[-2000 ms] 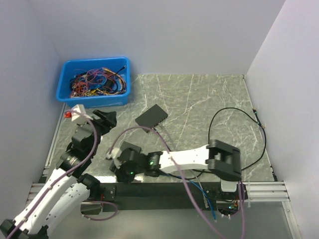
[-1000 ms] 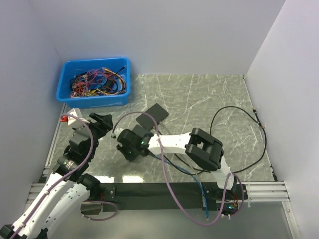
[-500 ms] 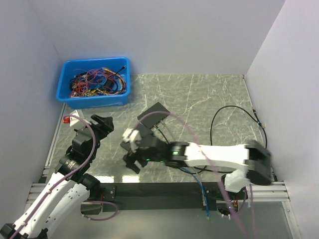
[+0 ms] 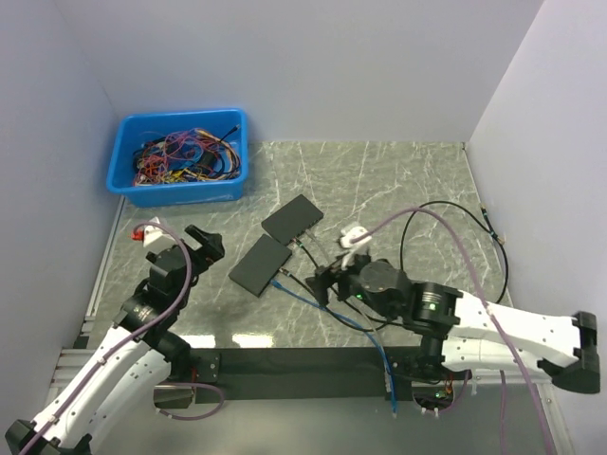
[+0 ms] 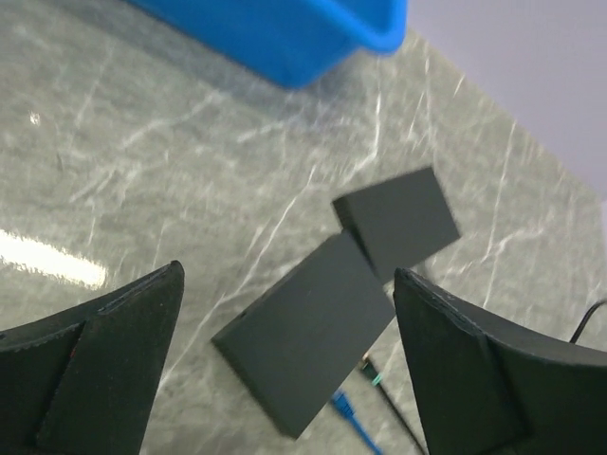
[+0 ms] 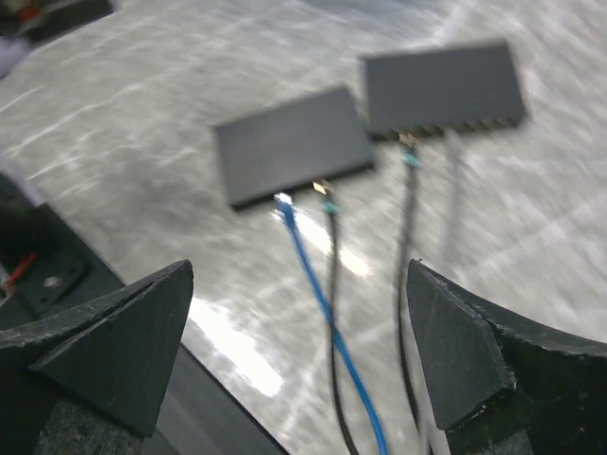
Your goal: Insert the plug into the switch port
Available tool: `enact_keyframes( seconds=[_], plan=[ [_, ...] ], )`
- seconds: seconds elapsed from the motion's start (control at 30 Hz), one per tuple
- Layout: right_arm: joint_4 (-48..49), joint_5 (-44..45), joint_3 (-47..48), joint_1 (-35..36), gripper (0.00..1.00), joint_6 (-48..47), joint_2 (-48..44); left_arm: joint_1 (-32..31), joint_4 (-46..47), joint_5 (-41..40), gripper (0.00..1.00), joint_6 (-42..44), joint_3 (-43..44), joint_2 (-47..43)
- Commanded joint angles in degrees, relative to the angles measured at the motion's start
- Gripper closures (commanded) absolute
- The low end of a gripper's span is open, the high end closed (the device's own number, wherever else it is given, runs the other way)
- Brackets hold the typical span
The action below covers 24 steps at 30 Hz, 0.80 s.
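Note:
Two flat black switches lie mid-table: the near switch [image 4: 260, 264] [image 5: 308, 346] [image 6: 292, 145] and the far switch [image 4: 292, 217] [image 5: 398, 220] [image 6: 443, 88]. A blue cable's plug [image 4: 281, 282] [image 5: 343, 408] [image 6: 284, 207] rests with its tip at the near switch's port edge, beside a black plug [image 5: 372, 373] [image 6: 325, 194]. Whether the blue plug is seated I cannot tell. My left gripper [image 4: 207, 245] [image 5: 287, 275] hovers left of the near switch, open and empty. My right gripper [image 4: 324, 282] [image 6: 299, 270] stands open over the blue cable [image 6: 327, 322], right of the switch, holding nothing.
A blue bin [image 4: 180, 156] [image 5: 285, 28] of tangled wires sits at the back left. Black cables [image 4: 455, 213] loop across the right side, and one plugs into the far switch [image 6: 410, 152]. White walls close in both sides and the back.
My right arm pulled back to the right, off the near switch, and its jaws opened. The near switch and blue plug now show. My left gripper opened wider.

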Motion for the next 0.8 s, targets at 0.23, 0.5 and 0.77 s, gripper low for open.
enact_keyframes(
  seconds=[0.23,0.5,0.77],
  plan=[
    [-7.11,-1.13,-6.39,-7.13,0.00,8.60,-17.81,-1.54,6.76,10.04,0.11,4.57,-4.06,4.05],
    [-7.37,0.45,-7.10,-7.13,0.00,10.36,-20.99,-2.07,8.43,10.31,0.12,5.54,-6.08,0.19],
    [-7.90,1.15,-6.66,-7.13,0.00,10.18,-20.55,-2.25,8.70,10.23,0.12,5.80,-7.05,-4.03]
  ],
)
